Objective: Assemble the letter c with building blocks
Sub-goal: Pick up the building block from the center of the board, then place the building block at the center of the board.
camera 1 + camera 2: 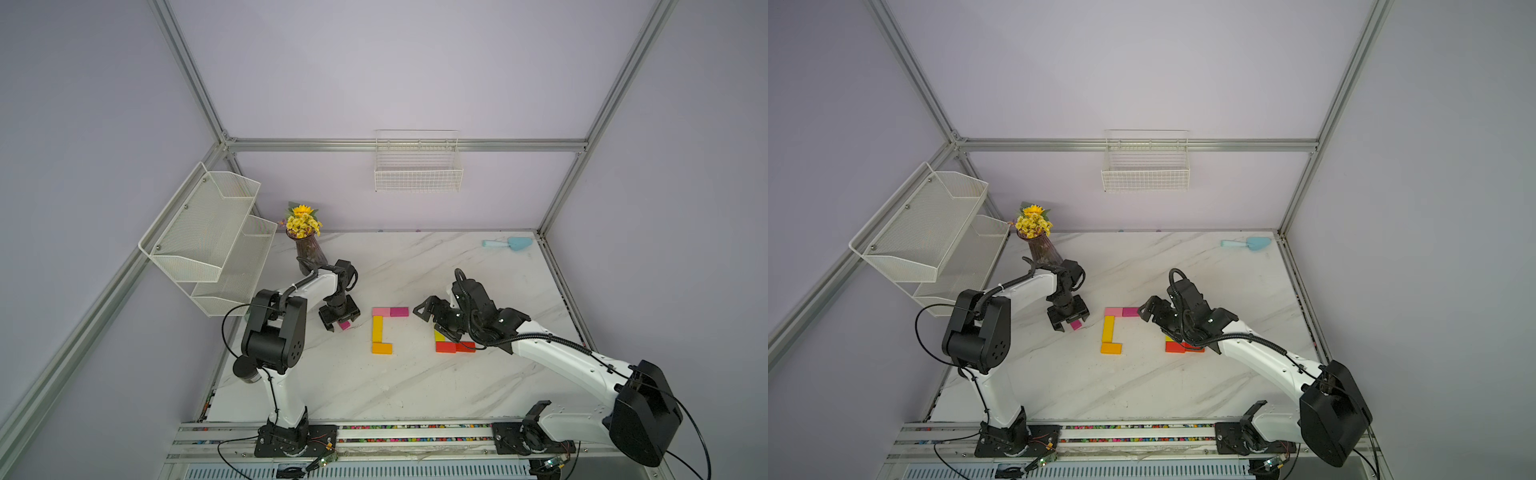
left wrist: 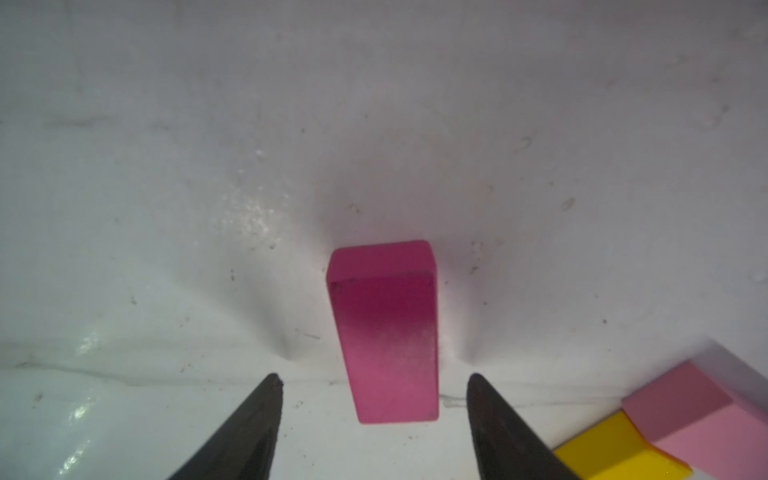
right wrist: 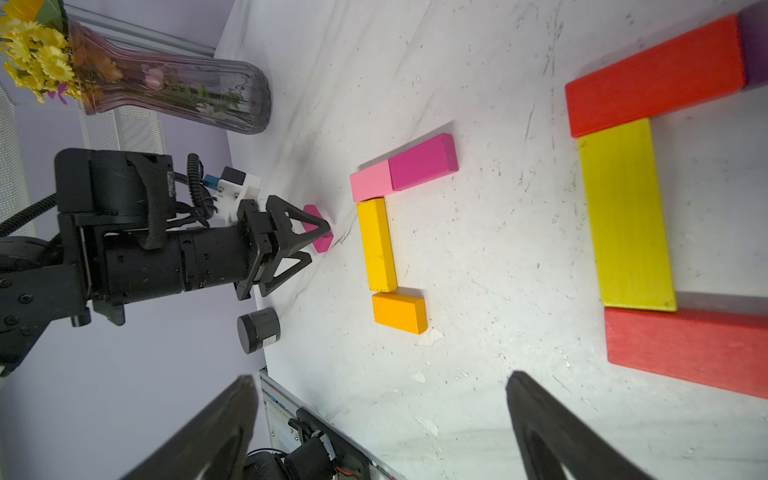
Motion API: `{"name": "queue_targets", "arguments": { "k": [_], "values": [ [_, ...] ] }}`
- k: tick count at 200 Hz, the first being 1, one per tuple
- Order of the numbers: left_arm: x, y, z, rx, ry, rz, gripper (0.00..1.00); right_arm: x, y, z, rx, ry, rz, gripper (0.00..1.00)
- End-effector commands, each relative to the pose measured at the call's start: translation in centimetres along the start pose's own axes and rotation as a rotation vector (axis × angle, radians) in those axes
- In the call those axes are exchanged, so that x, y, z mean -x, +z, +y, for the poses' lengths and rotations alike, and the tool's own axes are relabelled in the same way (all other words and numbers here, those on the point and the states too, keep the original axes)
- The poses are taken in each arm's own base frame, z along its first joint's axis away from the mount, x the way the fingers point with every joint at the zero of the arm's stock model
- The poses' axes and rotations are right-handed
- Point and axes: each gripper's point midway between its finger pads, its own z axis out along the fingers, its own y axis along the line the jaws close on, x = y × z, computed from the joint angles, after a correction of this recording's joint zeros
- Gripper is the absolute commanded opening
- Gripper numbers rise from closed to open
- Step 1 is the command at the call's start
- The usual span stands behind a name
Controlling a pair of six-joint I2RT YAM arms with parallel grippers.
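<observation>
A loose magenta block (image 2: pixel 384 332) lies flat on the marble table between the fingertips of my left gripper (image 2: pixel 374 376). The jaws are open, with a gap on each side of it. In both top views that gripper (image 1: pixel 338 322) (image 1: pixel 1069 322) points down at the block (image 1: pixel 344 325), left of a C-like group: light pink block (image 1: pixel 381 311), magenta block (image 1: pixel 399 311), long yellow block (image 1: pixel 377 328) and orange block (image 1: pixel 382 348). My right gripper (image 1: pixel 434 322) (image 3: pixel 380 376) hovers open and empty over a second group: three red blocks (image 3: pixel 656 79) (image 3: pixel 690 353), a yellow block (image 3: pixel 627 216) and a dark purple block (image 3: pixel 754 45).
A glass vase of yellow flowers (image 1: pixel 306 249) stands behind the left arm. A light blue scoop (image 1: pixel 509 244) lies at the back right. A mesh shelf (image 1: pixel 212 241) hangs on the left wall and a wire basket (image 1: pixel 418 166) on the back wall. Tiny coloured beads (image 1: pixel 415 427) fill the front rail.
</observation>
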Motion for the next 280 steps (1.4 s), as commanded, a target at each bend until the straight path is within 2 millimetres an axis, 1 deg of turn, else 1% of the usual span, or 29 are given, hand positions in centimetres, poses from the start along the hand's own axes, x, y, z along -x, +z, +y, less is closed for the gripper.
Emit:
{"name": "queue_targets", "arguments": {
  "k": [1,30,59,75,95,112,119,125,143,159,170,180,200,204,206,209,229,243,256,280],
  "values": [
    [0.7,-0.4,-0.3,0.013,-0.016,-0.026,0.62,-0.4,-0.8,-0.4,-0.005,-0.011,0.015,0.96],
    [0.7,0.0,-0.4,0.015,-0.014,-0.019,0.51,-0.3,-1.2,-0.6,-0.006,-0.002,0.008,0.95],
    [0.5,0.1,-0.2,0.015,0.006,-0.018,0.36,-0.3,-1.3,-0.7,-0.006,0.006,0.006,0.95],
    [0.3,-0.1,0.2,0.019,0.022,-0.022,0.32,-0.3,-1.3,-0.7,-0.007,0.009,0.006,0.96],
    [0.0,-0.8,0.5,0.007,0.038,-0.031,0.22,-0.3,-1.3,-0.7,-0.008,0.014,0.005,0.95],
    [-0.4,-2.5,0.2,-0.039,0.056,-0.050,0.15,-0.2,-1.5,-0.8,-0.012,0.020,-0.001,0.95],
    [-0.6,-3.5,-0.3,-0.071,0.071,-0.059,0.12,-0.2,-1.5,-0.9,-0.015,0.021,-0.005,0.95],
    [-0.8,-4.5,-1.0,-0.105,0.089,-0.070,0.12,-0.2,-1.6,-1.1,-0.018,0.025,-0.009,0.95],
    [-1.8,-8.1,-3.7,-0.208,0.186,-0.123,0.11,-0.1,-2.0,-1.7,-0.023,0.041,-0.024,0.95],
    [-3.3,-11.0,-6.6,-0.293,0.281,-0.155,0.11,-0.2,-2.5,-2.5,-0.039,0.053,-0.038,0.95],
    [-4.6,-12.3,-8.3,-0.323,0.344,-0.170,0.11,-0.3,-2.8,-3.1,-0.050,0.065,-0.047,0.95],
    [-6.0,-13.0,-9.8,-0.342,0.394,-0.170,0.11,-0.3,-3.3,-3.7,-0.062,0.074,-0.058,0.95],
    [-9.4,-12.6,-12.7,-0.359,0.481,-0.131,0.12,-0.5,-4.3,-4.7,-0.078,0.093,-0.082,0.95],
    [-10.1,-12.3,-13.2,-0.356,0.501,-0.121,0.12,-0.4,-4.5,-4.7,-0.074,0.096,-0.090,0.95],
    [-10.4,-12.1,-13.5,-0.354,0.510,-0.116,0.12,-0.7,-4.6,-5.3,-0.093,0.101,-0.084,0.95],
    [-11.0,-11.9,-13.9,-0.351,0.525,-0.107,0.12,-0.8,-4.8,-5.5,-0.100,0.105,-0.085,0.95],
    [-14.3,-9.8,-15.9,-0.320,0.600,-0.061,0.12,-1.1,-5.9,-6.4,-0.113,0.121,-0.105,0.95],
    [-16.0,-8.4,-16.6,-0.297,0.633,-0.041,0.12,-1.3,-6.5,-7.0,-0.125,0.132,-0.113,0.95],
    [-17.1,-7.4,-16.9,-0.281,0.651,-0.027,0.12,-1.5,-7.1,-7.4,-0.135,0.138,-0.121,0.95],
    [-17.7,-6.0,-16.8,-0.261,0.649,-0.017,0.12,-1.7,-8.3,-7.9,-0.143,0.143,-0.142,0.95]
  ]
}}
